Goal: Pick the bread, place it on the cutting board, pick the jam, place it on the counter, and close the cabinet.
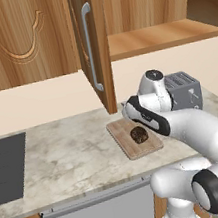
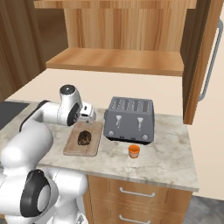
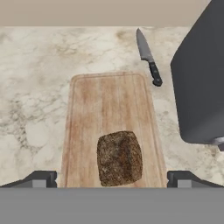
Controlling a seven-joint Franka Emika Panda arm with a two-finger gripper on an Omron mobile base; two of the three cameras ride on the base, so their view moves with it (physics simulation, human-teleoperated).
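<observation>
The dark brown lumpy bread (image 3: 119,158) lies on the wooden cutting board (image 3: 109,100), seen also as bread (image 2: 83,138) on the board (image 2: 70,146). My gripper (image 3: 112,179) hovers above the board, open wide, its fingertips (image 3: 40,178) well apart on either side of the bread and not touching it. From the right base the gripper (image 2: 87,115) hangs over the board's far end. The orange jam (image 2: 134,151) stands on the marbled counter (image 2: 170,153) in front of the toaster. The cabinet door (image 1: 90,48) stands open, edge-on, beside the bare shelf (image 1: 159,36).
A grey toaster (image 2: 130,119) stands right of the board. A knife (image 3: 148,59) lies on the counter beyond the board. A dark cooktop (image 1: 4,167) sits at the counter's left. The open door (image 2: 205,57) hangs over the counter's right end.
</observation>
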